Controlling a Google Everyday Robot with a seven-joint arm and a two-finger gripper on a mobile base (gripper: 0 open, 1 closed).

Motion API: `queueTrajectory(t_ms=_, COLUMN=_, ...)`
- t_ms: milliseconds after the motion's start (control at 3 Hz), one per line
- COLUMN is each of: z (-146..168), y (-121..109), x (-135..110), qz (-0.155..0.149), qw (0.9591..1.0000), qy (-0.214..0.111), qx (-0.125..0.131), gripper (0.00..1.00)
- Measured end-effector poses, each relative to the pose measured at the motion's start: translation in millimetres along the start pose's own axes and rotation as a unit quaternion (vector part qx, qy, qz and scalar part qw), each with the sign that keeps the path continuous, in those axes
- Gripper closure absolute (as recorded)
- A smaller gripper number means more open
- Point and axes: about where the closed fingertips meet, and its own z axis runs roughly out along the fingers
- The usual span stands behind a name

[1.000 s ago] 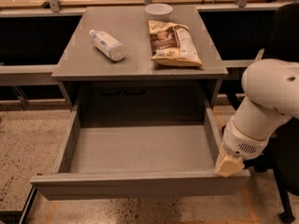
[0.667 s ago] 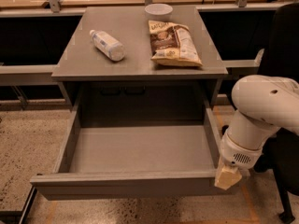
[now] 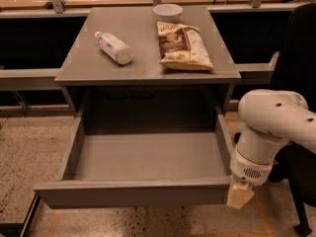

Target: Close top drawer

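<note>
Top drawer (image 3: 129, 195) pulled wide open below the cabinet top (image 3: 89, 65), gripper (image 3: 240, 197) at its 4 o'clock corner, just beside the front panel's right end, whether it is open cannot be told, white bottle (image 3: 113, 47) at 11 o'clock on top, snack bag (image 3: 183, 46) at 1 o'clock, print unreadable, white bowl (image 3: 167, 11) behind it.

No lettering on the snack bag (image 3: 185, 46) is legible; the claw (image 3: 240, 195) hangs beside the top drawer (image 3: 133, 194).
</note>
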Motion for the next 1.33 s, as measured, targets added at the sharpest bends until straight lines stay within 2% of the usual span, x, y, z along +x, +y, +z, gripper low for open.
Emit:
queueTrajectory(t_ms=333, z=0, y=0, x=0, qz=0.000, qw=1.0000, qy=0.000, qx=0.000, gripper=1.00)
queueTrajectory(t_ms=667, z=-10, y=-21, x=-12, qz=-0.006, qw=0.9989, qy=-0.016, qx=0.043, gripper=1.00)
queueTrajectory(t_ms=1000, z=-31, y=-68, x=-38, qz=-0.034, qw=0.9942, qy=-0.031, qx=0.098, gripper=1.00)
queueTrajectory(t_ms=1333, z=-31, y=-68, x=-38, qz=-0.034, qw=0.9941, qy=-0.031, qx=0.098, gripper=1.00)
